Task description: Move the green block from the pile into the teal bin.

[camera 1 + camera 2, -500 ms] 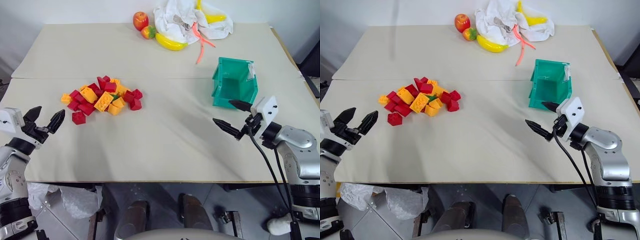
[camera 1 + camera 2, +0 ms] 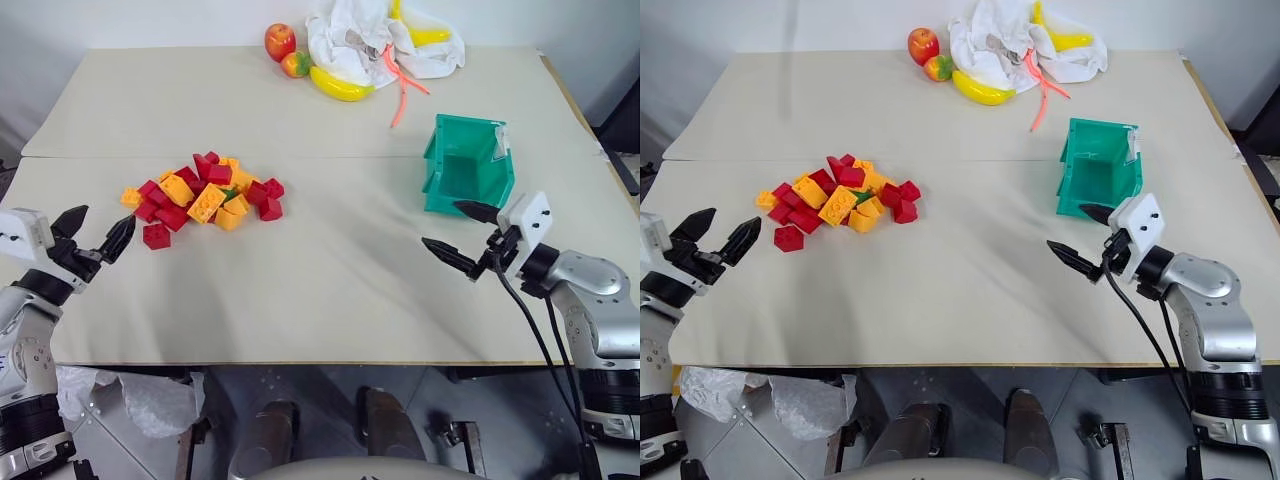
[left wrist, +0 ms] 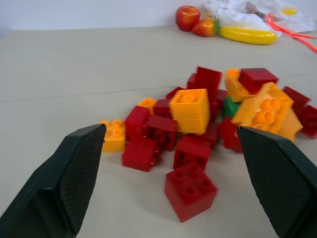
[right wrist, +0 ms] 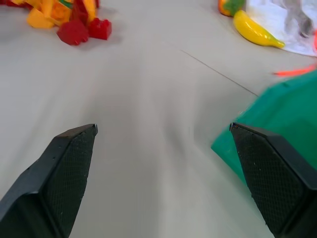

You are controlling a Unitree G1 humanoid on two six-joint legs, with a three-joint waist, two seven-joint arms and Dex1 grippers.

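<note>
The pile (image 2: 205, 195) of red and orange-yellow bricks lies on the left half of the table. The green block (image 3: 229, 106) is wedged in its middle, mostly covered by neighbours, and peeks out as a green speck (image 2: 231, 193). The teal bin (image 2: 468, 165) stands on the right, its cut-out front facing me and its inside empty. My left gripper (image 2: 105, 216) hovers open just left of the pile, level and pointing at it, holding nothing. My right gripper (image 2: 444, 224) is open and empty just in front of the bin, aimed leftward across the table.
At the far edge lie an apple (image 2: 280, 41), a small peach-like fruit (image 2: 296, 64), a yellow banana (image 2: 341, 84) and a white cloth (image 2: 380, 40) with an orange cord. A seam (image 2: 330, 157) runs across the tabletop. Bare table lies between pile and bin.
</note>
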